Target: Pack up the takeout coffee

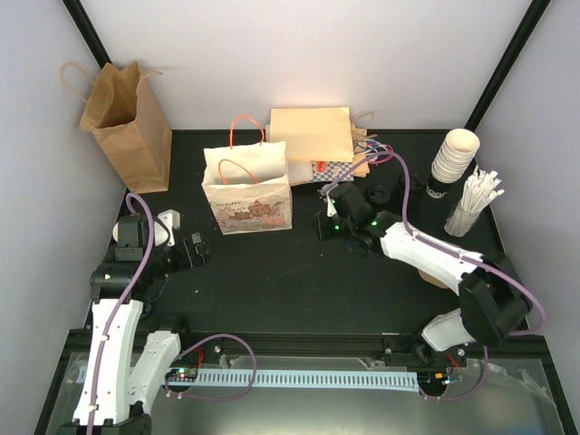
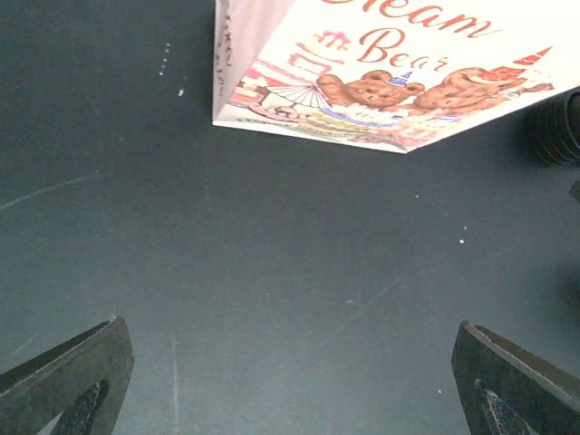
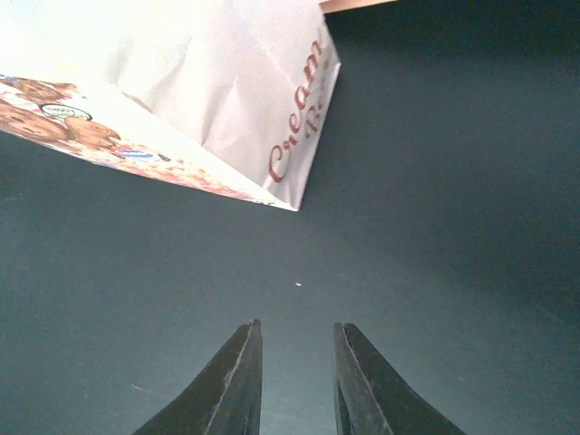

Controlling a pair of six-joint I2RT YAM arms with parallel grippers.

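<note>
The takeout coffee is out of view in all three views. A white gift bag with red handles and a bear print (image 1: pixel 246 195) stands open at mid table; its lower corner fills the top of the left wrist view (image 2: pixel 381 72) and of the right wrist view (image 3: pixel 181 100). My right gripper (image 1: pixel 323 225) hovers just right of that bag, its jaws a narrow gap apart (image 3: pixel 296 326) with nothing between them. My left gripper (image 1: pixel 195 249) hovers high at the left, jaws spread wide (image 2: pixel 288 333) over bare black tabletop, holding nothing.
A brown paper bag (image 1: pixel 127 127) stands open at the back left. Flat bags (image 1: pixel 313 136) lie stacked behind the white one. Loose black lids (image 1: pixel 376 193) (image 2: pixel 555 131) sit behind the right gripper. Stacked lidless cups (image 1: pixel 453 156) and white straws (image 1: pixel 471 204) stand at the far right.
</note>
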